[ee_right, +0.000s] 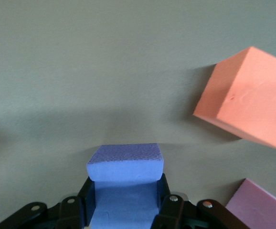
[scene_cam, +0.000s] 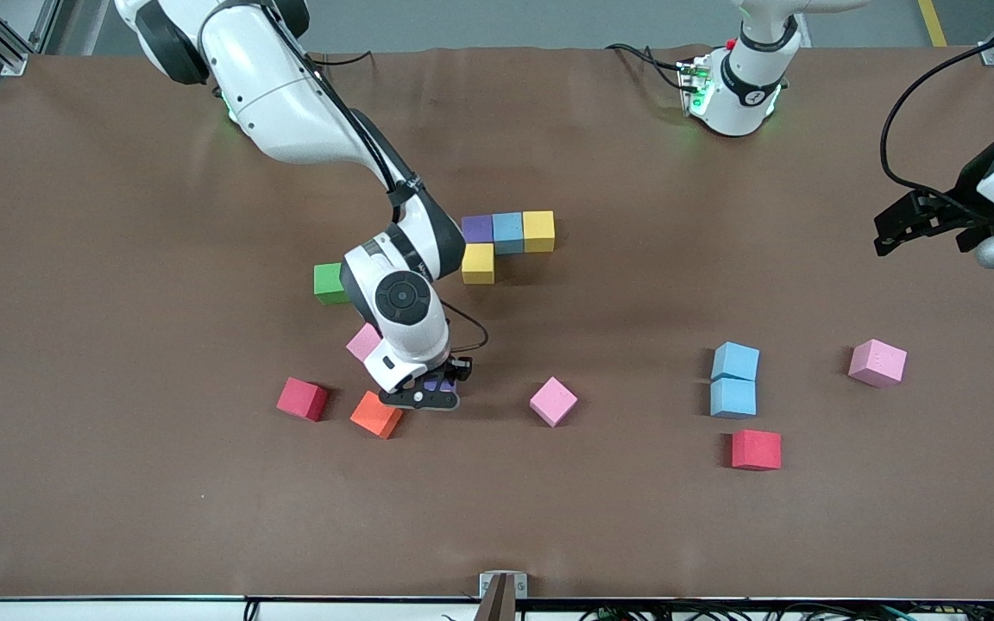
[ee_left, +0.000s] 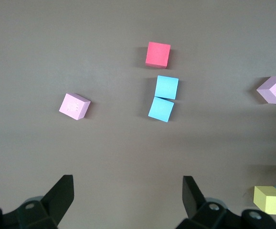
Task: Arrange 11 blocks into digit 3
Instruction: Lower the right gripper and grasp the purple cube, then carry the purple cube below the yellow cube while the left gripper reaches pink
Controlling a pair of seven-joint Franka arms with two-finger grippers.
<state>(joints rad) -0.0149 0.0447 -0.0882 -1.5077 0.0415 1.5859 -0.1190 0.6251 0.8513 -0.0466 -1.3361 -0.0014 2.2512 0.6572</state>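
My right gripper is down at the table and closing on a purple block, its fingers either side of the foam. An orange cube and a pink block lie close beside it. A started figure sits nearer the robots' bases: purple, light blue and yellow in a row, with a second yellow touching the purple one. My left gripper hangs open with nothing in it, high over the left arm's end of the table, and that arm waits.
Loose on the table lie a red block, a green cube, a pink block, two touching light blue blocks, another red and another pink.
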